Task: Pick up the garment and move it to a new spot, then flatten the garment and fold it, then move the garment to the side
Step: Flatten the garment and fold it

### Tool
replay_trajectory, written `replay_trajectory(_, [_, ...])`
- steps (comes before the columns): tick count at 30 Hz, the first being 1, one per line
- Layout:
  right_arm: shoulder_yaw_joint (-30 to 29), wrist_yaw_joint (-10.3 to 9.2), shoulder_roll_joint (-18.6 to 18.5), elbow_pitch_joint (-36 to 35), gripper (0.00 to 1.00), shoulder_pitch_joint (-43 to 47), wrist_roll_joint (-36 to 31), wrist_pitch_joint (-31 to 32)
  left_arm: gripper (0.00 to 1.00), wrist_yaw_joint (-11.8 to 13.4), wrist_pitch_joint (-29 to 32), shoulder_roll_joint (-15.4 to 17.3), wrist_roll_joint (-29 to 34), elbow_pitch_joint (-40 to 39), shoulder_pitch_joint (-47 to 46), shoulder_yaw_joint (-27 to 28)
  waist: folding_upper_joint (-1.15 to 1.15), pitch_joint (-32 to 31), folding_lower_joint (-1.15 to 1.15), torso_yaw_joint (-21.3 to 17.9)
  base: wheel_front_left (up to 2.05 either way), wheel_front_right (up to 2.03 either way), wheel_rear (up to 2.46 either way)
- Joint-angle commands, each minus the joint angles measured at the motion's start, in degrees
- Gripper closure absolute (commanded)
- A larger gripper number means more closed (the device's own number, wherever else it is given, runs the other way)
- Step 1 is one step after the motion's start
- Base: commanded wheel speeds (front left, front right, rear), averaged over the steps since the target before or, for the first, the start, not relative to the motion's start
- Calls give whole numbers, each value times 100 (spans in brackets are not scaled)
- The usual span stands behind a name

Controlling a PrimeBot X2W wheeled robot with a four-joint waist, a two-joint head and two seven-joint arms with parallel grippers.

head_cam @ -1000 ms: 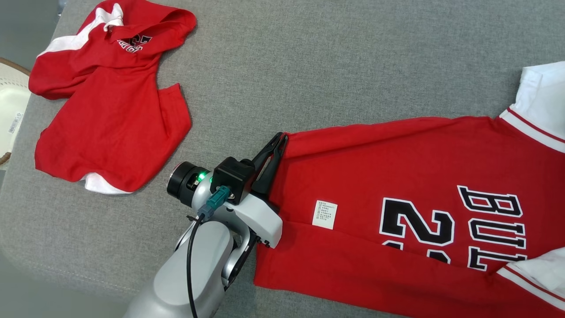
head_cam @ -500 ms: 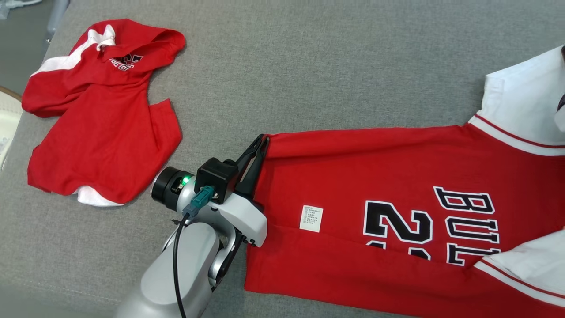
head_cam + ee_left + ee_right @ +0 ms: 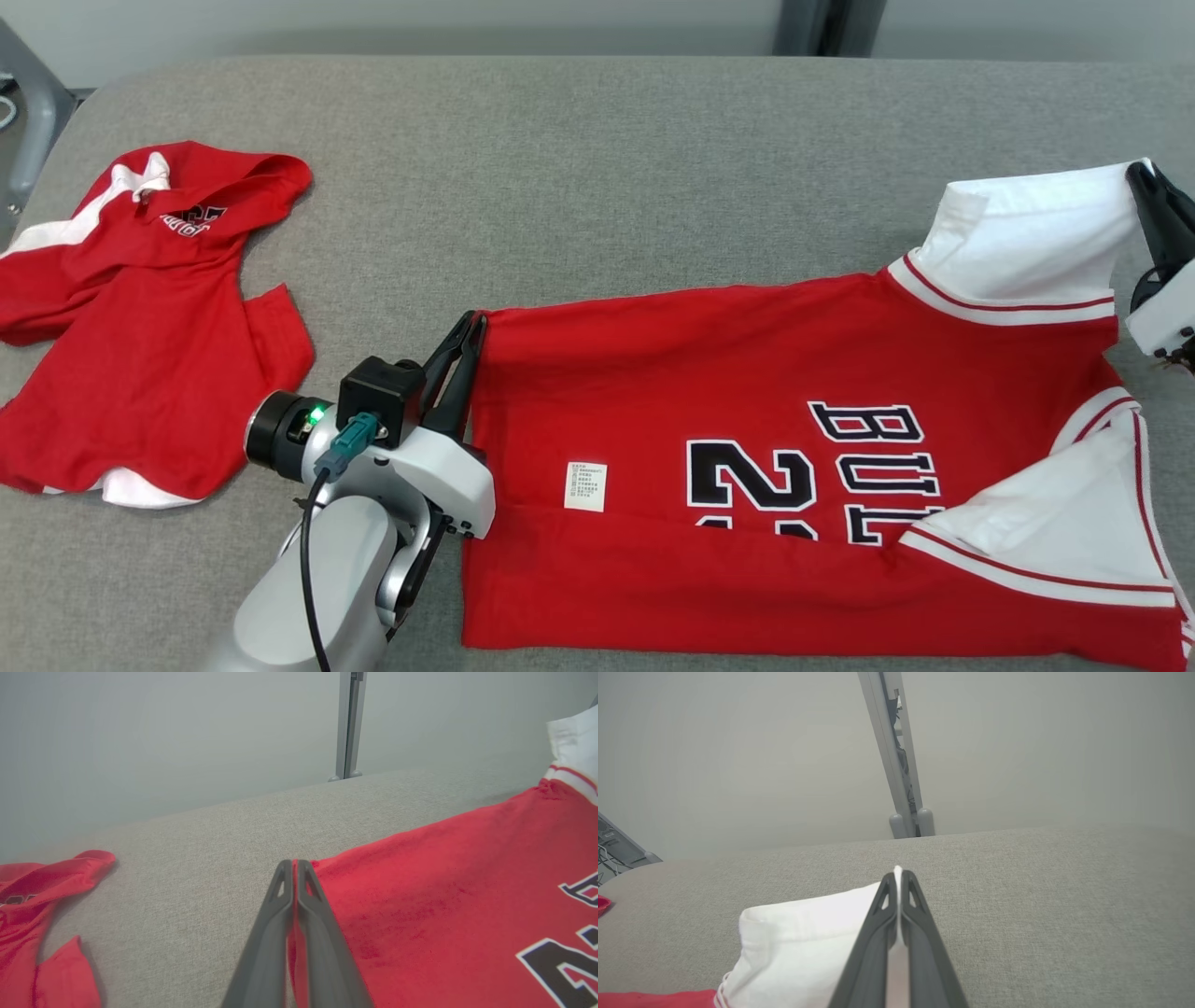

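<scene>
Compared with half a second ago, the whole head view has swung. The far edge of the grey fabric-covered table (image 3: 607, 168) and the pale wall behind it are now in frame, so the camera has moved, and the cloth has moved too. The right tool (image 3: 1141, 173) has come into view at the right edge.

The left tool (image 3: 473, 323) holds the same grip as before. Its two dark fingers are pressed together on the far hem corner of the red jersey with white sleeves and black lettering (image 3: 747, 392). In the left wrist view, red cloth sits pinched between the fingers of the left tool (image 3: 294, 863).

The right tool is closed on the outer edge of the far white sleeve. In the right wrist view, a sliver of white fabric shows between the fingers of the right tool (image 3: 897, 875).

The jersey lies spread lengthwise across the middle and right of the table, stretched between the two tools. A small white label (image 3: 585, 486) shows on its red body.

- Hard to read: a fold cuts off the lower half of the number and lettering, and the near sleeve overlaps it.
- The jersey's near right corner runs off frame.
- The frame edge crops the right tool's body.
- A second, crumpled red-and-white garment (image 3: 159, 373) lies well apart at the left, partly cut off.
</scene>
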Motion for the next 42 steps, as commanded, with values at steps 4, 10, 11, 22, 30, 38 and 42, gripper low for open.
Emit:
replay_trajectory(4, [68, 0, -126, -285, 100, 436, 393, -166, 100, 51, 14, 183, -53, -67, 185, 40, 0, -249, 0, -252, 0, 0, 0])
replay_trajectory(10, [211, 0, -285, -722, 100, 923, 712, -156, 100, 100, 61, 352, -38, -218, 393, 8, 0, -409, 0, -374, 0, 0, 0])
replay_trajectory(11, [233, 0, -315, -791, 100, 1000, 753, -143, 100, 115, 75, 385, -48, -257, 441, 4, 0, -425, 0, -389, 0, 0, 0])
replay_trajectory(22, [331, 0, -596, -1378, 100, 1658, 1167, 214, 100, 177, 324, 695, 15, -703, 797, -138, 0, -508, 0, -361, 0, 0, 0])
replay_trajectory(30, [234, 0, -988, -2012, 100, 2190, 1554, 688, 100, 84, 673, 967, 192, -1049, 1022, -465, 0, -490, 0, -308, 0, 0, 0])
replay_trajectory(38, [82, 0, -1265, -2422, 100, 2459, 1711, 1052, 100, 2, 932, 1274, 275, -1294, 1195, -653, 0, -538, 0, -338, 0, 0, 0])
replay_trajectory(42, [12, 0, -1399, -2586, 100, 2602, 1809, 1297, 100, -21, 1067, 1411, 288, -1429, 1271, -728, 0, -560, 0, -340, 0, 0, 0])
